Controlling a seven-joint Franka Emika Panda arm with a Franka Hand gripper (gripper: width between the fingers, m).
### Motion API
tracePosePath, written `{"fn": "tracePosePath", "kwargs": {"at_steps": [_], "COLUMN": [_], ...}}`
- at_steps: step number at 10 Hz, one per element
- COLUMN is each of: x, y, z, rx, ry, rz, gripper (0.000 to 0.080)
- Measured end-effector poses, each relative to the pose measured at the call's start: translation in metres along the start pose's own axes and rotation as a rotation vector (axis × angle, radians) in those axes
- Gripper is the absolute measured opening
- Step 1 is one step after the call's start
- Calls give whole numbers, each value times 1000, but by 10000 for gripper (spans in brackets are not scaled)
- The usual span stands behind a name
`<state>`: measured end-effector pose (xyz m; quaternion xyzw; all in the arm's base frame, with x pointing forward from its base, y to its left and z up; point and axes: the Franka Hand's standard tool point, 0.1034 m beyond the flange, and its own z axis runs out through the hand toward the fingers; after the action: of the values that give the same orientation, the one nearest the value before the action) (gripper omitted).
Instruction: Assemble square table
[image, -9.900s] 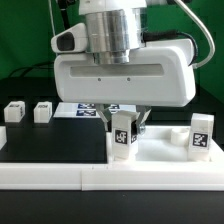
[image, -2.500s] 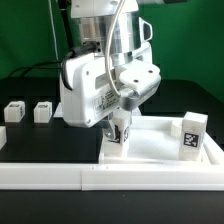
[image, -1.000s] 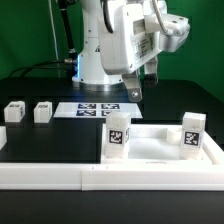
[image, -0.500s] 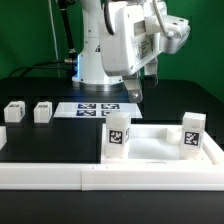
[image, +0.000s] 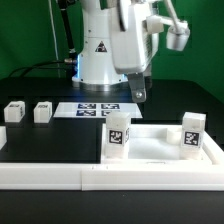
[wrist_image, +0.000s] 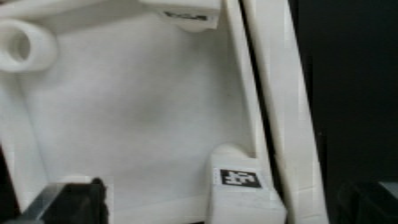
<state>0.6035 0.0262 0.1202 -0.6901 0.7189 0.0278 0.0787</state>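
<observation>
White slab (image: 156, 148) carries two upright tagged legs (image: 118, 138), apparently socketed; two more legs (image: 15, 110) lie apart.

The square tabletop (image: 160, 152) lies on the table (image: 50, 145) toward the exterior view's right, just behind the border rail (image: 110, 178), which runs along the front. Two legs stand upright on it: the left leg (image: 118, 138) at its left front corner and the right leg (image: 193, 133) near its right edge. Two loose legs, the outer one (image: 15, 111) and the inner one (image: 43, 111), sit side by side at the far left. The marker board (image: 92, 110) lies behind the tabletop, right of the loose legs. The gripper (image: 137, 94) hangs above the left leg, clear of the tabletop.
</observation>
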Motion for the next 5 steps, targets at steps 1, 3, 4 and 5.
{"fn": "tracePosePath", "kwargs": {"at_steps": [1, 3, 4, 5], "x": [-1, -9, -7, -6], "y": [0, 2, 1, 1], "z": [0, 1, 1, 2], "rx": [0, -7, -7, -8], "ry": [-1, 6, 7, 7], "rz": [-124, -251, -330, -421], "gripper": [648, 648, 648, 648]}}
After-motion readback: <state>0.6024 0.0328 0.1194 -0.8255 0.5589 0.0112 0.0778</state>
